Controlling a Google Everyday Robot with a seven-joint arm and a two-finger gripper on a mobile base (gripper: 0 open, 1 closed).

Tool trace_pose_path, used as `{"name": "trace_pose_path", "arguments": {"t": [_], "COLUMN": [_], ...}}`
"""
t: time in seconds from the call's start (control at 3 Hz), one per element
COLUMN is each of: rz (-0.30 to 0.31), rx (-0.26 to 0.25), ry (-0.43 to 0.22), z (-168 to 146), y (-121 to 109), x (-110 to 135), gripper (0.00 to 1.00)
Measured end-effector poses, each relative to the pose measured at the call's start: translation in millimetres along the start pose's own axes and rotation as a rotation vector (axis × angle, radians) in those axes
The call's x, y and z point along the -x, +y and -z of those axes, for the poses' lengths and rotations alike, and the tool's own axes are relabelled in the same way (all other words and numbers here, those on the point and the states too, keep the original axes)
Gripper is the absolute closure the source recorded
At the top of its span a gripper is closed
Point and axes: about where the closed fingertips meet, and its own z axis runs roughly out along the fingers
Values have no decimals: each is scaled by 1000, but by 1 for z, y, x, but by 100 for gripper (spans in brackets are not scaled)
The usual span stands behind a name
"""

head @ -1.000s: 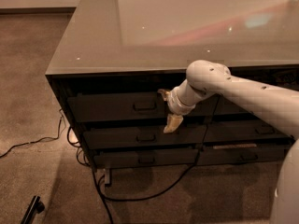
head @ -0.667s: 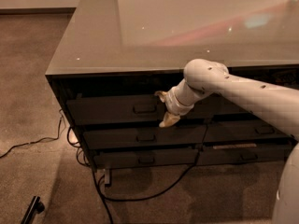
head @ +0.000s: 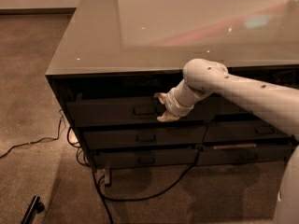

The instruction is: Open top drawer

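The top drawer (head: 112,112) is the wide dark front under the grey countertop, with a small rectangular loop handle (head: 145,110) at mid-front. A dark gap shows above its front. My gripper (head: 162,107) is at the end of the white arm that reaches in from the right. It sits right against the drawer front, just to the right of the handle. Its two cream fingers stand apart, one above (head: 160,96) and one below (head: 166,118), with nothing between them. I cannot tell whether a fingertip touches the handle.
Two shallower dark drawers (head: 145,137) lie below, and a narrower drawer column (head: 261,129) stands to the right. Black cables (head: 154,192) trail over the carpet under the cabinet. A dark bar-shaped object (head: 32,209) lies at the lower left. The countertop (head: 154,36) overhangs the drawers.
My gripper has moved slightly left and outward with the top drawer front, closer to the handle. The drawer front has come out slightly.
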Motion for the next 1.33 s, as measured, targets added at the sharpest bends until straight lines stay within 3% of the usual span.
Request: {"name": "trace_pose_path", "arguments": {"t": [0.33,1.33], "rz": [0,-10], "rx": [0,0], "ry": [0,14], "z": [0,-8], "y": [0,7], "x": [0,-1], "gripper": [0,3]}}
